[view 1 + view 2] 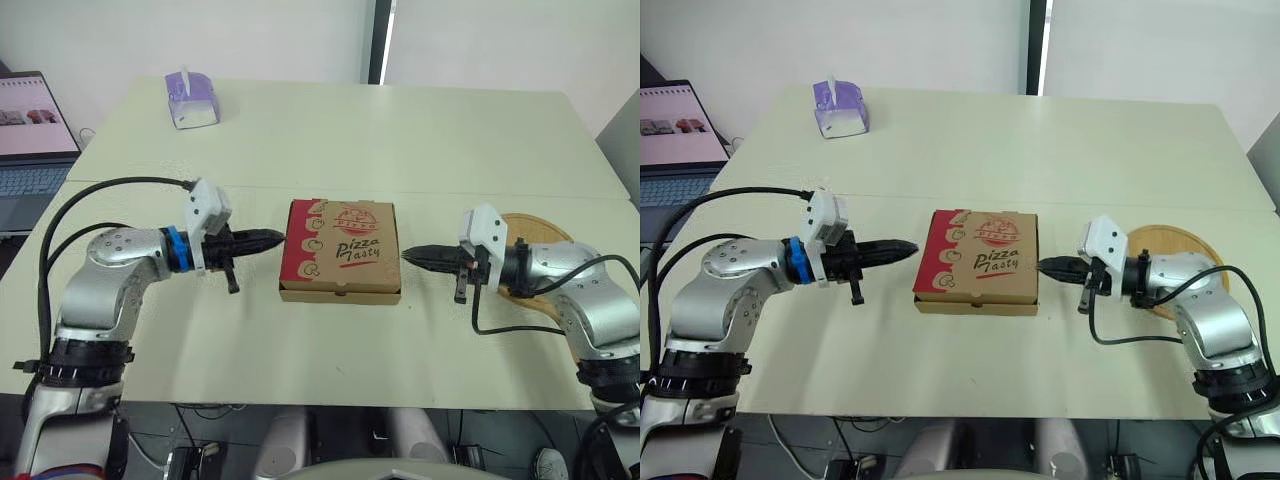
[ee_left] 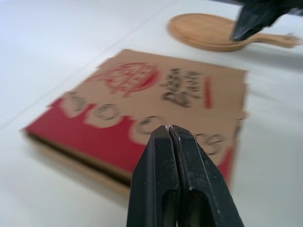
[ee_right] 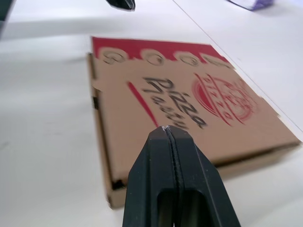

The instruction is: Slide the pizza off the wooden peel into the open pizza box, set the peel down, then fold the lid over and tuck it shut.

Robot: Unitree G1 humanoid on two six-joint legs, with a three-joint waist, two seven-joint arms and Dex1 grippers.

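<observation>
The box (image 1: 340, 250) lies flat on the worktop (image 1: 400, 140) with its lid folded down and its printed top facing up; the pizza is hidden from sight. The left gripper (image 1: 278, 238) points at the box's left edge, just beside it, its fingers (image 2: 161, 179) pressed together on nothing. The right gripper (image 1: 408, 255) points at the box's right edge, its fingers (image 3: 170, 184) likewise closed and empty; whether the tip touches the cardboard cannot be told. The peel (image 1: 1170, 245) lies flat on the worktop to the right of the box, partly behind the right arm. A purple tissue pack (image 1: 190, 100) stands well beyond the box to the far left, and a laptop (image 1: 30, 130) sits farther left, off the worktop.
</observation>
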